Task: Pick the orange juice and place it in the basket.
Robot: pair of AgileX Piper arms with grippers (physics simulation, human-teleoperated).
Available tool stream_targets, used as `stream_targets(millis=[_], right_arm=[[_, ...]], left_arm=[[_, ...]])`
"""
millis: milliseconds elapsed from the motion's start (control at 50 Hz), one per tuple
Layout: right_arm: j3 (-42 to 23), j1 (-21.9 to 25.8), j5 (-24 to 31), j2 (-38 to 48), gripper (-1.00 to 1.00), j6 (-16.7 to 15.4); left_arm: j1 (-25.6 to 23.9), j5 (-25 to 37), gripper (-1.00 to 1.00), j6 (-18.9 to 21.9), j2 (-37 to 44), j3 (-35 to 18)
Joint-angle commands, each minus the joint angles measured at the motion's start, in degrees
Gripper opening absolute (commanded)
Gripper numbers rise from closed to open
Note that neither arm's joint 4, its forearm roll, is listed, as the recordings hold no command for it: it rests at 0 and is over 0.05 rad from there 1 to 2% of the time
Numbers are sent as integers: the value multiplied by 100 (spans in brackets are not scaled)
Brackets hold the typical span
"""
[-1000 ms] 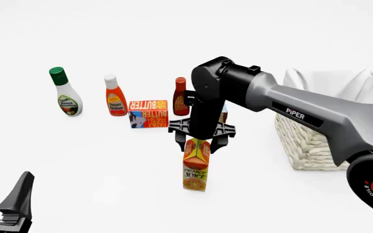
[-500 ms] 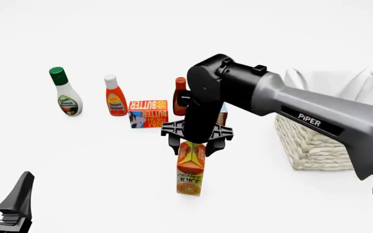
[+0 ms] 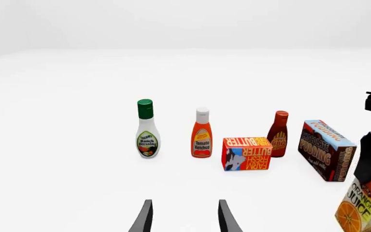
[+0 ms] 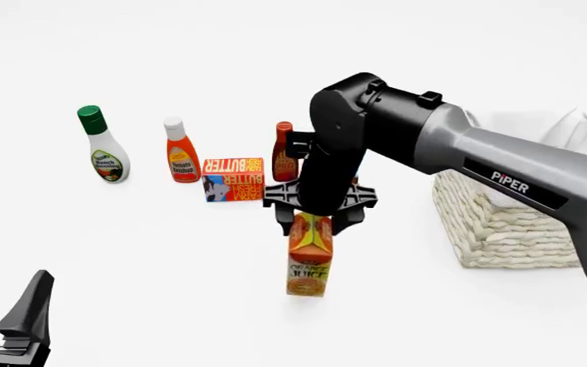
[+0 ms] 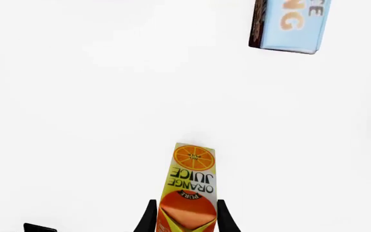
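One juice [image 4: 309, 261] carton hangs above the tabletop [image 4: 150, 260], its gabled top clamped between the right fingers [image 5: 148, 218]. One basket [image 4: 503, 225] sits right. Behind: three bottles, one butter box [image 4: 233, 179], one pudding box [image 3: 326, 149]. Left fingers [image 3: 143, 218] spread, empty.

The plain white table [image 4: 150, 267] carries a row toward 11 o'clock: ranch dressing bottle [image 4: 102, 144], ketchup bottle [image 4: 180, 151], butter box [image 4: 233, 179], BBQ sauce bottle [image 4: 283, 152]. The pudding box [image 3: 326, 150] lies beside the sauce. The wicker basket [image 4: 497, 225] stands at 3 o'clock.
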Motion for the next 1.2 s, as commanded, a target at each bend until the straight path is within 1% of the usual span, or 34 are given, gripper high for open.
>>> stream_targets(millis=[20, 40, 80, 140, 160, 180, 200, 260, 280, 300, 340, 380, 400, 420, 460, 500, 540, 560, 580, 600, 660, 680, 720, 760, 820, 880, 900, 920, 980, 1040, 1080, 1200], right_arm=[[-44, -138, 0, -109, -100, -341], [-80, -137, 0, -123, -100, -365], [-64, -209, 0, -138, -100, -526], [-107, -327, 0, -135, -100, -837], [-112, -325, 0, -152, -100, -819], [-76, -358, 0, -148, -100, -923], [-140, -429, 0, -150, -100, -1098], [-155, -443, 0, -168, -100, -1201], [-164, -478, 0, -160, -100, -1360], [-213, -511, 0, -168, -100, -1424], [-215, -496, 0, -179, -100, -1458], [-271, -578, 0, -186, -100, -1715], [-283, -581, 0, -198, -100, -1747], [-336, -604, 0, -208, -100, -1872], [-407, -613, 0, -234, -100, -2017], [-456, -668, 0, -262, -100, -2123], [-445, -663, 0, -283, -100, -2131], [-501, -690, 0, -309, -100, -2223], [-502, -690, 0, -309, -100, -2223], [-570, -764, 0, -343, -100, -2357], [-635, -738, 0, -374, -100, -2271], [-643, -871, 0, -400, -100, -2428], [-654, -880, 0, -416, -100, -2429], [-693, -950, 0, -437, -100, -2541], [-720, -957, 0, -454, -100, -2527], [-812, -1003, 0, -470, -100, -2607], [-826, -1034, 0, -475, -100, -2661], [-963, -1089, 0, -493, -100, -2808], [-1004, -1103, 0, -521, -100, -2798], [-1086, -1145, 0, -553, -100, -2892], [-1099, -1150, 0, -578, -100, -2864], [-1183, -1188, 0, -617, -100, -2949]], left_arm=[[1, 1, 100, -3, -2, -1], [1, 1, 100, -3, -2, -1], [2, 2, 100, -4, -2, -1], [1, 2, 100, -3, -1, -1], [1, 1, 100, -3, -2, -1], [1, 1, 100, -3, -2, -1], [0, 1, 100, -3, -2, -1], [0, 1, 100, -3, -2, -1], [1, 2, 100, -2, -1, -1], [0, 1, 100, -3, -2, -1], [1, 1, 100, -4, -2, -1], [1, 1, 100, -2, -2, -2], [1, 1, 100, -3, -2, -1], [0, 1, 100, -3, -2, -1], [1, 1, 100, 0, -2, -2], [1, 1, 100, -2, -2, -2], [1, 2, 100, -2, -2, -2], [0, 1, 100, -4, -2, -1], [0, 1, 100, -4, -2, -1], [1, 1, 100, -2, -2, -2], [0, 1, 100, -2, -2, -1], [1, 2, 100, -3, -2, -1], [1, 2, 100, -3, -2, -1], [2, 1, 100, -3, -2, -1], [1, 1, 100, -3, -2, -1], [0, 1, 100, -3, -2, -1], [1, 2, 100, -3, -1, -1], [0, 1, 100, -4, -2, -1], [1, 1, 100, -3, -2, -1], [1, 1, 100, -3, -2, -1], [0, 1, 100, -3, -2, -1], [1, 1, 100, -3, -2, -1]])
